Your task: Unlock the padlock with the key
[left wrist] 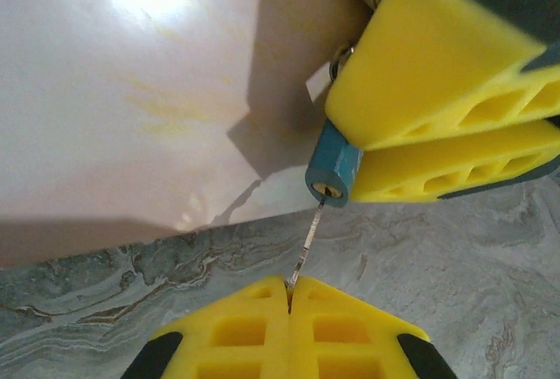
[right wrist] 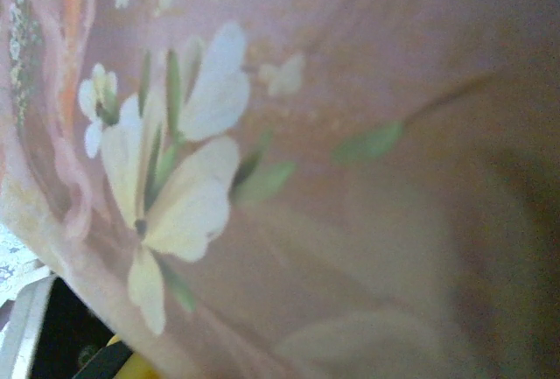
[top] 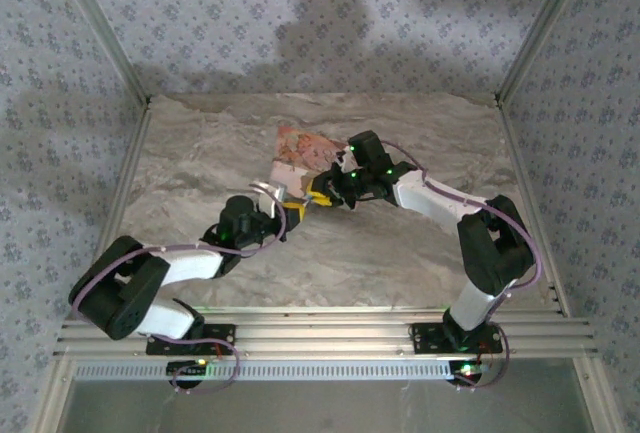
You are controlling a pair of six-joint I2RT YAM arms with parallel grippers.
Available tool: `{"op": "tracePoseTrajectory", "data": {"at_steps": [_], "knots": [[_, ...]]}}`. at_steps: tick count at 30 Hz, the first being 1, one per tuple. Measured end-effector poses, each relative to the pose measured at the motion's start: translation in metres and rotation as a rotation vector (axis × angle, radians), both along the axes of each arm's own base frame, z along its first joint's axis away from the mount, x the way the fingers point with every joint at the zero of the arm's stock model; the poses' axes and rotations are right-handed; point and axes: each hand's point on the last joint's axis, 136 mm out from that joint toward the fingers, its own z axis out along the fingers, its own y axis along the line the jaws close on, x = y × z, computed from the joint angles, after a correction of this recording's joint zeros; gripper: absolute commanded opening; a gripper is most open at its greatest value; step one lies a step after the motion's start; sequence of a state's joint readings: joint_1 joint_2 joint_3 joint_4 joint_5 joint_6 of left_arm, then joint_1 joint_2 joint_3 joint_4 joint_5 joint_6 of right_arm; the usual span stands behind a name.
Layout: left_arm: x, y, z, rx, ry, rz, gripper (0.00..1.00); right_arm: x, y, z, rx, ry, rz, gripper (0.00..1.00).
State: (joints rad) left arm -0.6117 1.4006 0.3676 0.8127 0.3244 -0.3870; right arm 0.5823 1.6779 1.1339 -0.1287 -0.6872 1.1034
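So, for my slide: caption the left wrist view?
Left gripper holds thin silver key at small teal-blue padlock clamped by right gripper.

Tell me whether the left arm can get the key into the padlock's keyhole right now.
Probably yes. The left gripper pinches the key, with its tip at the keyhole end of the padlock, which the right gripper holds. Nothing lies between them.

**Tally: one of each, two grippers**

One tiny teal-blue squarish padlock. One thin silver metal key. One pink floral-patterned box, at twelve o'clock from the padlock. Two yellow-fingered grippers: left gripper, right gripper. One grey marbled table.
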Motion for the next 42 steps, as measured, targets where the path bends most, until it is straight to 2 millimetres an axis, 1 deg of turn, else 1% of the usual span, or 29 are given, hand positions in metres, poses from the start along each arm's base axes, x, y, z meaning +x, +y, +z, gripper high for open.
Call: {"op": "tracePoseTrajectory", "data": {"at_steps": [6, 15, 23, 28, 42], "knots": [[0.000, -0.004, 0.003, -0.006, -0.011, -0.007, 0.00, -0.001, 0.001, 0.000, 0.000, 0.002, 0.003, 0.00], [-0.001, 0.002, 0.013, 0.001, -0.043, 0.015, 0.00, -0.001, 0.000, 0.002, 0.006, 0.003, 0.004, 0.00], [-0.002, 0.008, 0.010, 0.011, -0.049, 0.037, 0.00, -0.001, 0.000, 0.002, 0.007, 0.005, 0.007, 0.00], [0.000, 0.008, 0.014, 0.003, -0.064, 0.045, 0.00, -0.001, 0.000, 0.002, 0.007, 0.005, 0.006, 0.00], [0.002, 0.011, 0.015, -0.013, -0.092, 0.067, 0.00, 0.000, -0.001, 0.002, 0.012, 0.011, 0.002, 0.00]]}}
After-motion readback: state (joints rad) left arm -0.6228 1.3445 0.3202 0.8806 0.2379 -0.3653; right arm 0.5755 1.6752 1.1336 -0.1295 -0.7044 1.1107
